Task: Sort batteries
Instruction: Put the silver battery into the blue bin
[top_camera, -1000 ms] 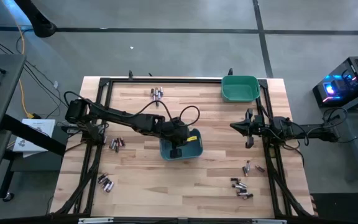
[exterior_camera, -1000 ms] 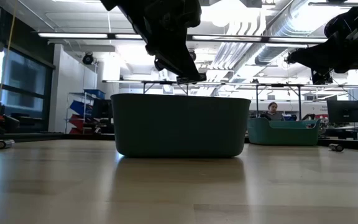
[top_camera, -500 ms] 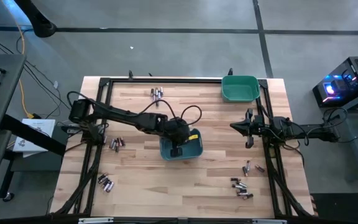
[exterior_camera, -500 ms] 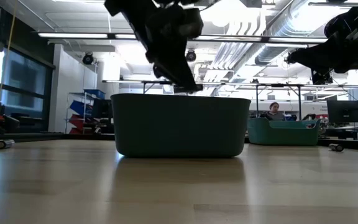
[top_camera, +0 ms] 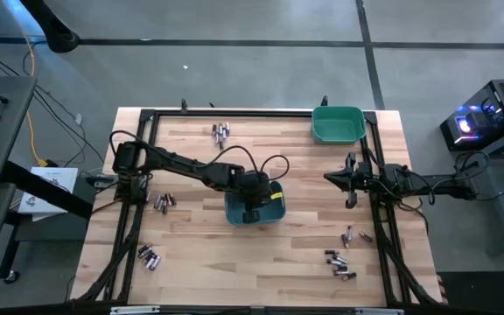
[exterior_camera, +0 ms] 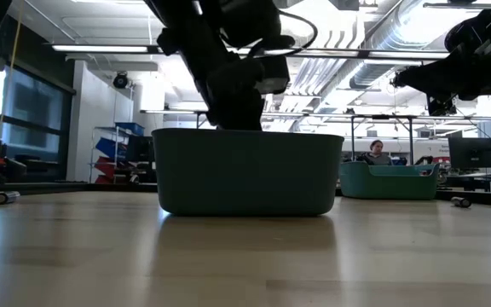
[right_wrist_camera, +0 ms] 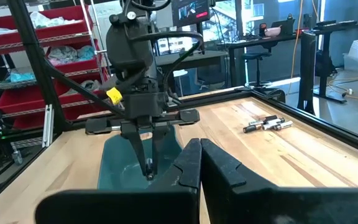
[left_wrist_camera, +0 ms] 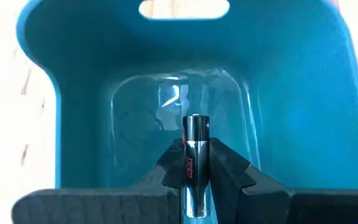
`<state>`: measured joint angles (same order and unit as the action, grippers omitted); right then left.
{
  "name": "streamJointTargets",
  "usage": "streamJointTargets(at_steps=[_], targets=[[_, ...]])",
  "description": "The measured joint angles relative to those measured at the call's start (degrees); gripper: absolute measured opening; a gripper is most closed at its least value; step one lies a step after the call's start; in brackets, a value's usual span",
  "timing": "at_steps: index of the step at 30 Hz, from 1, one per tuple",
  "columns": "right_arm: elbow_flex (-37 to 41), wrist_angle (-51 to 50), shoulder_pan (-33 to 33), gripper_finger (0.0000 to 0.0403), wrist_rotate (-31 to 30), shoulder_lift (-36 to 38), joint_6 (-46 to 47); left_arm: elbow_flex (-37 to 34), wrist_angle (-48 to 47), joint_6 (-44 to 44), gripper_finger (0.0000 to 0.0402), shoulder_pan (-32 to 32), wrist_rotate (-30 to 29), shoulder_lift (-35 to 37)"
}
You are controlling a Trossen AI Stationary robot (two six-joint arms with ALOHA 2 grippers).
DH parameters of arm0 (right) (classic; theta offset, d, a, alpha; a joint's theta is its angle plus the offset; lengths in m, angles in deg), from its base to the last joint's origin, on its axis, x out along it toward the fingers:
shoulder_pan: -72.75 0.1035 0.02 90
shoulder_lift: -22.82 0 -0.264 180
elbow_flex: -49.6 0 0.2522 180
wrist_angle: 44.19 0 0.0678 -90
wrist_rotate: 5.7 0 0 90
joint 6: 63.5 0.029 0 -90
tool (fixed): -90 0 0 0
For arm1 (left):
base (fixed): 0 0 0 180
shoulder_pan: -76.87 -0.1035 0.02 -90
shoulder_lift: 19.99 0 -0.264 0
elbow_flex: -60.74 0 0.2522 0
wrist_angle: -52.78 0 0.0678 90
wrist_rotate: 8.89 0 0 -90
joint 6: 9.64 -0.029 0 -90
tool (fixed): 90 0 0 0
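From above we see the table point(top_camera: 199, 262), with the left arm reaching from the left edge to the blue bin point(top_camera: 274, 211) near the middle and the right arm waiting at the right edge, short of the green bin point(top_camera: 338, 123) in the far right corner. The low view hides the blue bin's inside behind its wall and shows only that the left arm dips below the rim. The left wrist view looks straight into that bin: the left gripper point(left_wrist_camera: 196, 168) has its jaws clenched on a battery point(left_wrist_camera: 194, 149), dark at the tip and silvery lower down, just over the bin's floor. The right gripper point(right_wrist_camera: 200, 163) has its jaws pressed together on nothing. The high view shows the loose batteries point(top_camera: 339, 262) in small clusters: near right, near left, left and far middle.
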<state>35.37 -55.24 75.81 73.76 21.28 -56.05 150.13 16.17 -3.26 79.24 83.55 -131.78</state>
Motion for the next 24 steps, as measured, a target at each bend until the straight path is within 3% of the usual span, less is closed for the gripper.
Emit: streamJointTargets(at_steps=[24], targets=[[0.0,0.0,0.0,0.0000,0.0,0.0,0.0,0.1,3.5,-6.2,0.0033,0.0,-2.3,-6.4]])
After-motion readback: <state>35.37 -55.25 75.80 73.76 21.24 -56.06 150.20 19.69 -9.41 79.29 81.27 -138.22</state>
